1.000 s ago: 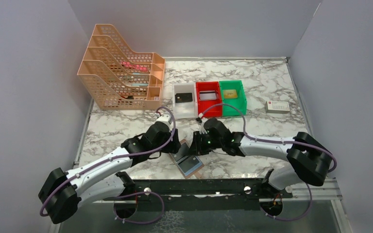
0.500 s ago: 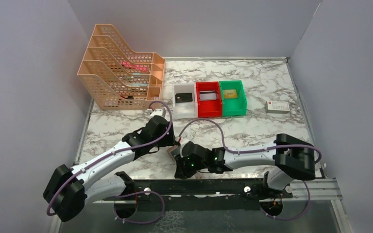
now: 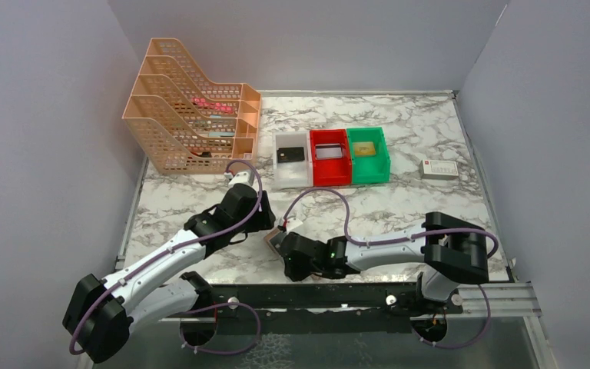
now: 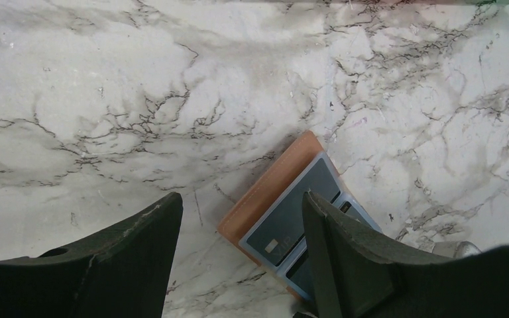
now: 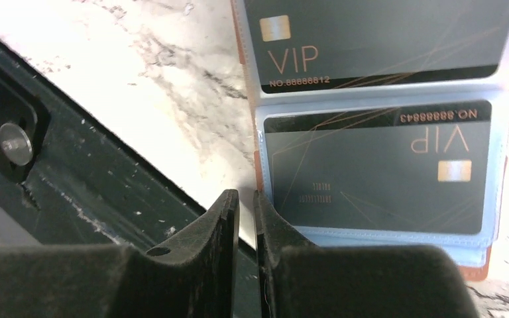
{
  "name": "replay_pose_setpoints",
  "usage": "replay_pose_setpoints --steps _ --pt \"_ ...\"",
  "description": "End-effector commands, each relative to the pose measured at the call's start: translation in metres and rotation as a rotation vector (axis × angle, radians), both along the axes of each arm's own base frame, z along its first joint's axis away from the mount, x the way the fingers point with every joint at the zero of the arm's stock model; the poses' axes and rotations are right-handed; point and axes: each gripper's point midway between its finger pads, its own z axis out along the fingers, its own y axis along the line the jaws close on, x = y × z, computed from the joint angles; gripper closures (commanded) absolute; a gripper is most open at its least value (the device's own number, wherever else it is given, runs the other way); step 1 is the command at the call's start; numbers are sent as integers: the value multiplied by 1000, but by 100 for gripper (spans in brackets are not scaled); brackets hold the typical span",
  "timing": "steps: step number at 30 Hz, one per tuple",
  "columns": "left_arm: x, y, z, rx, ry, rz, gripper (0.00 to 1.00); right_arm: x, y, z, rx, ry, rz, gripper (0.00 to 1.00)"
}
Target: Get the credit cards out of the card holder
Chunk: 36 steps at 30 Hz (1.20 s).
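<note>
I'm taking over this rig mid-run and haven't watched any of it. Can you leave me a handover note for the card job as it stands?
Left claw: open, empty, over the edge of the small tan leather-like folding card holder.
Right claw: nearly shut, nothing seen between its fingers, tips at the holder's side edge.
Holder: spread open, flat on the white marble table, close to the arm bases.
Cards: two dark plastic VIP credit cards, each inside a pale blue sleeve.
Done: holder opened.
Left: pull both cards out.
</note>
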Motion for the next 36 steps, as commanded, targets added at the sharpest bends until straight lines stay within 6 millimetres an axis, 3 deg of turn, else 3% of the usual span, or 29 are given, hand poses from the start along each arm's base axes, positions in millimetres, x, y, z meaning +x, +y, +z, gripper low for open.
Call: replay_pose_setpoints --steps 1,5,14,21,28,32,36 --pt "0 -8 5 -49 -16 -21 30 25 -62 -26 -258 -107 -127 80" --pt "-2 -15 6 -75 -19 -57 30 38 -77 -25 -281 -121 -164 80" --pt "-8 -39 12 -157 -34 -190 30 52 -87 -2 -152 -132 -170 79" --pt "-10 -56 11 -175 -15 -285 31 66 -119 -4 -189 -87 -328 78" --pt "-14 -76 13 -218 3 -389 40 69 -93 40 29 -92 -289 75" --pt "-16 -83 10 -228 14 -413 50 68 -67 66 176 -74 -237 70" --pt "-17 -90 5 -229 31 -436 57 75 -50 57 202 4 -277 68"
